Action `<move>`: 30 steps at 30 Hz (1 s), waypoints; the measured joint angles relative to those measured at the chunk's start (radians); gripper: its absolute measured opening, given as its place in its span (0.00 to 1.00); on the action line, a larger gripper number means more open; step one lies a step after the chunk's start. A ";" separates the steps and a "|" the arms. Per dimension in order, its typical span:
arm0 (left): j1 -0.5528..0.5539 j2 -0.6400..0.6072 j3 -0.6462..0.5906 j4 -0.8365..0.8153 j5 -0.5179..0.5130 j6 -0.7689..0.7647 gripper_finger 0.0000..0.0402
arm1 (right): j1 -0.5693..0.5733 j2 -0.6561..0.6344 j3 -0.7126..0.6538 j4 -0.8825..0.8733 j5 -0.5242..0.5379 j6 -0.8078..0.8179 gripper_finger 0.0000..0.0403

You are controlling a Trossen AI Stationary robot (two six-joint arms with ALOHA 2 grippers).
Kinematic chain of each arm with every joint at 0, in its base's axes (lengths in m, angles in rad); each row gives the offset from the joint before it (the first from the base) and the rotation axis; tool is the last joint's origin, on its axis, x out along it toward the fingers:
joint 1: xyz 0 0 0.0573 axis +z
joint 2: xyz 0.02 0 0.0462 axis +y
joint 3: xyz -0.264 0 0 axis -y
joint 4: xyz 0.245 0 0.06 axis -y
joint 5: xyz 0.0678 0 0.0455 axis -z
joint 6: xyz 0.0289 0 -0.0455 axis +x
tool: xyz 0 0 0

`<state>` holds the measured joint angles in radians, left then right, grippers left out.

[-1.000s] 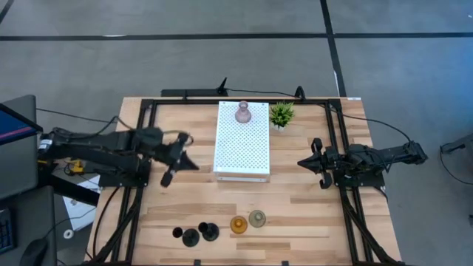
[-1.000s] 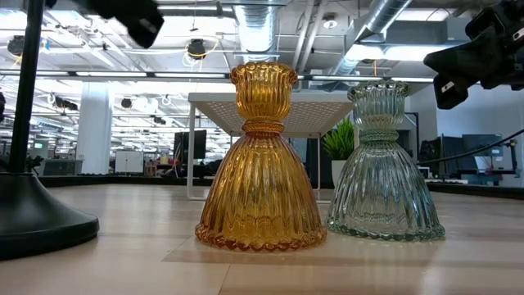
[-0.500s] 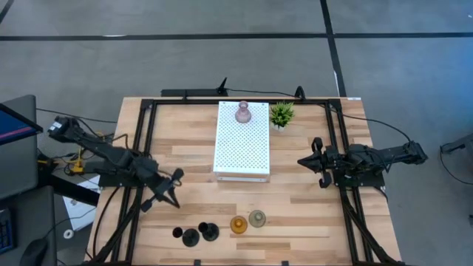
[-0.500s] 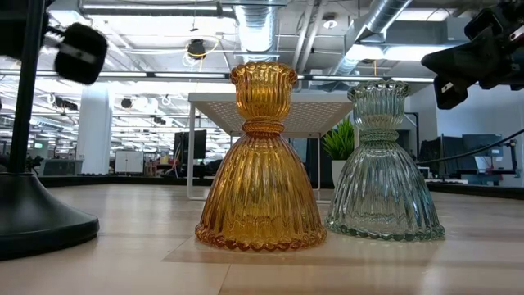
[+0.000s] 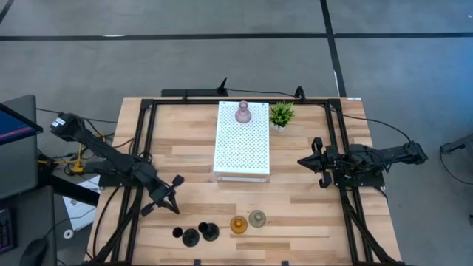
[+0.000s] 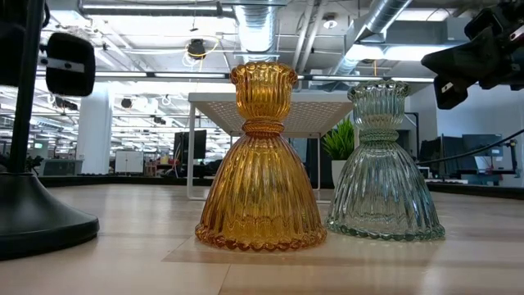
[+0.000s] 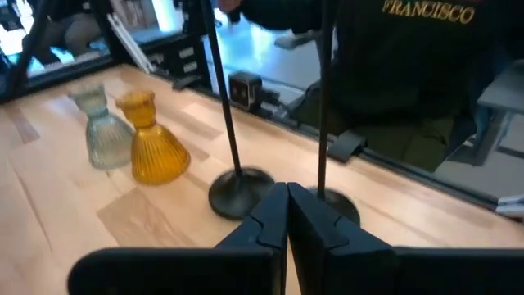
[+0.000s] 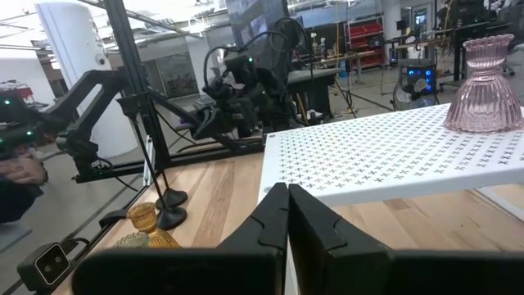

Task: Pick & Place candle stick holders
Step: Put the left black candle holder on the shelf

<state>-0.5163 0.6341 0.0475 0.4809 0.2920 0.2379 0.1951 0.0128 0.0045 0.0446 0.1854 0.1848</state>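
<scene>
Facing two black holders [image 7: 241, 190], left claw [image 7: 286, 215] (fingers together, overhead unclear).

A ribbed amber glass candle holder [image 6: 261, 160] with a bell-shaped body and a narrow neck stands on the light wooden table top [image 6: 246, 266], in the middle of the picture. Just beside it, a little farther back, stands a ribbed pale grey-green glass candle holder [image 6: 383, 164] of the same shape. At the left edge is the round base and thin stem of a black candle holder [image 6: 33, 197]. Behind the glass holders a white perforated platform [image 6: 307, 111] is raised on legs, and a small green plant [image 6: 342, 141] shows between them. Dark parts of the left arm [image 6: 65, 61] and the right arm [image 6: 483, 53] hang above.
</scene>
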 joint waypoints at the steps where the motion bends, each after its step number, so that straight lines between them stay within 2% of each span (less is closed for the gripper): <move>1: 0.000 0.017 0.000 0.011 0.000 0.000 0.02 | 0.000 0.000 0.000 0.000 0.000 0.000 0.00; 9: 0.000 0.189 0.000 0.262 0.000 -0.017 0.02 | 0.000 0.000 0.000 0.000 0.000 0.000 0.00; 15: 0.000 0.317 0.000 0.317 0.030 -0.091 0.07 | 0.000 0.000 0.000 0.000 0.000 0.000 0.00; 18: 0.000 0.371 0.004 0.397 0.045 -0.114 0.10 | 0.000 0.000 0.000 0.000 0.000 0.000 0.00; 30: -0.017 0.499 0.056 0.481 0.088 -0.188 0.22 | 0.000 0.000 0.000 0.000 0.000 0.000 0.00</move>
<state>-0.5334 1.1329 0.1038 0.9620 0.3799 0.0502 0.1947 0.0128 0.0045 0.0446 0.1853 0.1844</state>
